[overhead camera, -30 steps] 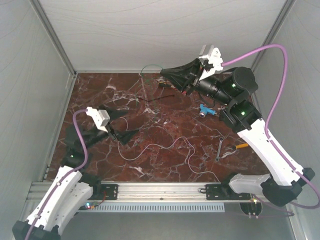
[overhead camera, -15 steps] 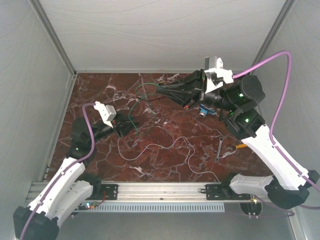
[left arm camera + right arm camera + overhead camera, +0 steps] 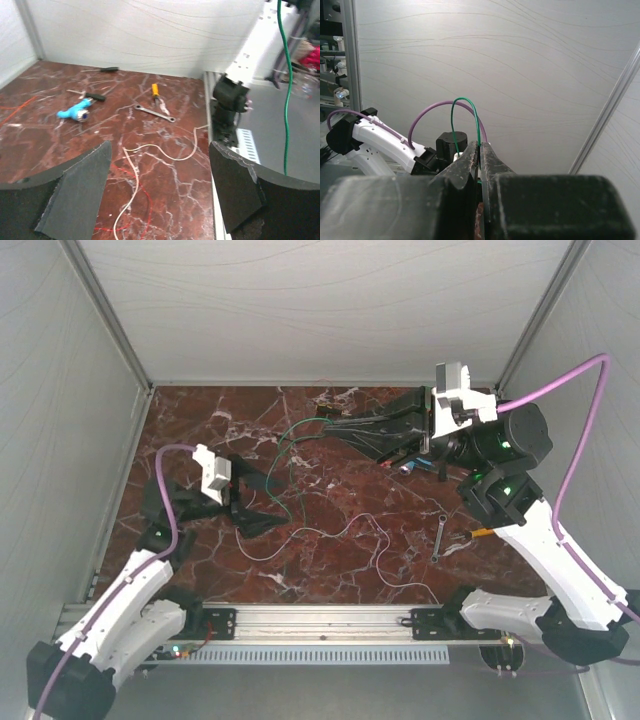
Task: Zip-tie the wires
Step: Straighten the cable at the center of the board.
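Observation:
The wires lie loose on the marble: a white strand (image 3: 345,528) (image 3: 134,180) and a thin orange-red one (image 3: 141,196) run across the middle. A green wire (image 3: 291,462) (image 3: 454,120) rises off the table in a loop, pinched at the tip of my right gripper (image 3: 328,423) (image 3: 481,150), which is shut on it above the far middle. My left gripper (image 3: 268,500) (image 3: 160,192) hovers open over the white and red strands, with nothing between its fingers. The green wire (image 3: 287,85) hangs just outside its right finger.
A blue tool (image 3: 408,464) (image 3: 74,111), a wrench (image 3: 439,537) (image 3: 154,113), an orange-handled screwdriver (image 3: 482,532) (image 3: 155,91) and a black-handled tool (image 3: 94,96) lie on the right half. A short black strip (image 3: 108,69) lies by the back wall. Walls enclose three sides.
My right gripper has risen a little, pulling the green wire up into a long loop. My left gripper moved inward and closed slightly.

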`<state>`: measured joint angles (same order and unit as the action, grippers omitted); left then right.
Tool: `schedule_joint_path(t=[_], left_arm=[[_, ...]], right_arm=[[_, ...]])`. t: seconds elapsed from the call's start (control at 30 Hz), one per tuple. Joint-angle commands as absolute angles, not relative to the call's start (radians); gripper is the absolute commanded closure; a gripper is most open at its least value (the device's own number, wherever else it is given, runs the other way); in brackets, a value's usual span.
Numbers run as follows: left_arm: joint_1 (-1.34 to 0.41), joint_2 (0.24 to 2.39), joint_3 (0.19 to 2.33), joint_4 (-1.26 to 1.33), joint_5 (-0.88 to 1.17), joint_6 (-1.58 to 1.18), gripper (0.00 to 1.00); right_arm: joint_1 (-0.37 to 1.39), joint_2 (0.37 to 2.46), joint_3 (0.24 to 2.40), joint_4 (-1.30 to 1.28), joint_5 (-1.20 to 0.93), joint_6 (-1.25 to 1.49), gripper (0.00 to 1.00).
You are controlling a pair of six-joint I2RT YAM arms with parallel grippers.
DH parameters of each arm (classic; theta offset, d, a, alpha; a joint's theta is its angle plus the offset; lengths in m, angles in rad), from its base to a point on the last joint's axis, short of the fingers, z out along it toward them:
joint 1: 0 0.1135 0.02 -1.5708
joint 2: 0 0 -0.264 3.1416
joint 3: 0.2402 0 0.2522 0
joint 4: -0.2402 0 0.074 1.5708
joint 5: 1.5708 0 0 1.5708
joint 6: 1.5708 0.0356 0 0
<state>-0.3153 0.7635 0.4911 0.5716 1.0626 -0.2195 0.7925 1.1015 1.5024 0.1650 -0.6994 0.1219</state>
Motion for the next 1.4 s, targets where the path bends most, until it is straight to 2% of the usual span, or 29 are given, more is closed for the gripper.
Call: schedule_joint_path(t=[0.0,0.13,0.37,0.47,0.8,1.0,1.1,1.23,1.37], left_arm=[[-0.354,0.800,0.496,0.719,1.224,-0.324,0.22],[-0.370,0.800,0.504,0.695,1.226,-0.321,0.22],[-0.368,0.726,0.548,0.484,0.911,-0.172,0.25],[-0.367,0.721,0.559,0.445,0.862,-0.138,0.25],[-0.360,0.695,0.580,0.395,1.064,-0.072,0.22],[-0.357,0.731,0.581,0.429,1.163,-0.135,0.15],[-0.357,0.761,0.586,0.432,1.166,-0.152,0.22],[-0.359,0.777,0.578,0.456,1.162,-0.173,0.39],[-0.359,0.786,0.568,0.499,1.177,-0.210,0.39]], right_arm=[[0.808,1.100,1.500,0.225,-0.721,0.150,1.00],[0.820,1.116,1.518,0.228,-0.744,0.156,1.00],[0.824,1.131,1.550,0.172,-0.767,0.131,1.00],[0.824,1.131,1.558,0.159,-0.776,0.125,1.00],[0.824,1.124,1.571,0.088,-0.752,0.059,1.00],[0.824,1.130,1.565,0.104,-0.750,0.054,1.00],[0.825,1.135,1.565,0.120,-0.748,0.063,1.00],[0.824,1.145,1.570,0.143,-0.748,0.074,1.00],[0.825,1.154,1.574,0.158,-0.743,0.075,1.00]])
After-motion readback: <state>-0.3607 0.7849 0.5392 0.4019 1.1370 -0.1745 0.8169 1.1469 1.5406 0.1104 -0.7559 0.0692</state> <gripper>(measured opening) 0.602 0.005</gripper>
